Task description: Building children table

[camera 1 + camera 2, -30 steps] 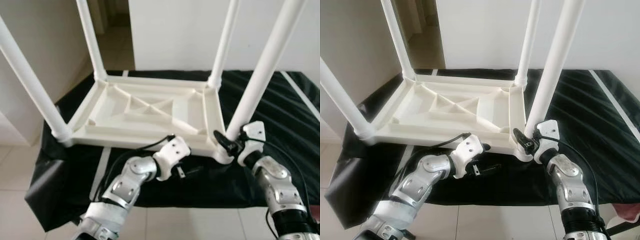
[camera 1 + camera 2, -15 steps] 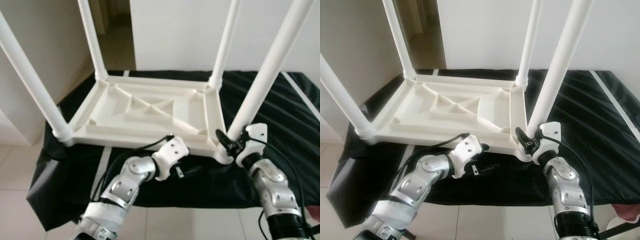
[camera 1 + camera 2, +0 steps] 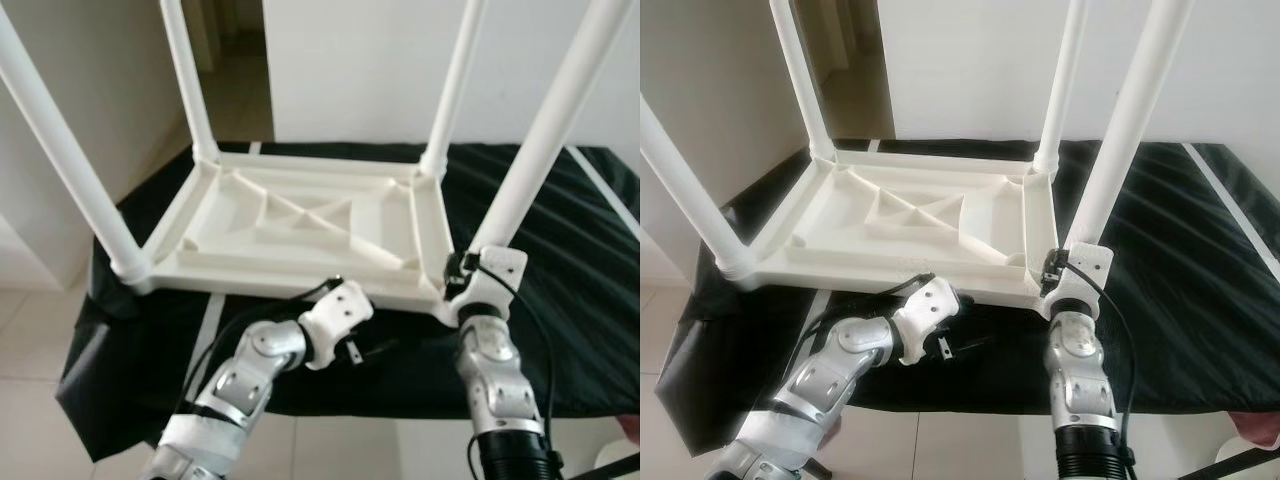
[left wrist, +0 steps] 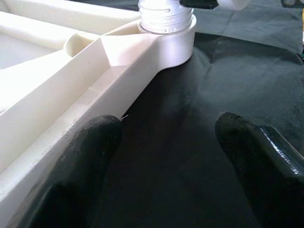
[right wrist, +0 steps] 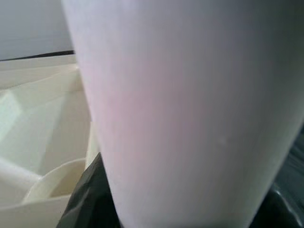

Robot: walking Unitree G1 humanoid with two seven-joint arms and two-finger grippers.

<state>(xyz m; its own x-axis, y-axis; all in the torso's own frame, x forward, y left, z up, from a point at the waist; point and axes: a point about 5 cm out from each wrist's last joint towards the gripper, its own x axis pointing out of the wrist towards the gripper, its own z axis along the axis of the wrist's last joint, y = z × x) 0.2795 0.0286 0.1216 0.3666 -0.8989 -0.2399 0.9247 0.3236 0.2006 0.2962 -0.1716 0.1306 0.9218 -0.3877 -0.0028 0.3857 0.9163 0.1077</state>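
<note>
Probably a home: tiled floor [image 3: 40,340], plain white walls [image 3: 350,60], open doorway [image 3: 235,60].

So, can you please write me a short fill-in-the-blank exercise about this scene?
1. The white table lies upside down on a ____ cloth.
2. ____ legs stand up from it.
3. The right claw grips the near right leg at its ____.
4. The left claw is ____.

Missing words: black; four; base; open

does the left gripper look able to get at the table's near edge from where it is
Probably yes: the left gripper is open low over the black cloth, one finger already against the table frame, with nothing between them.
</note>
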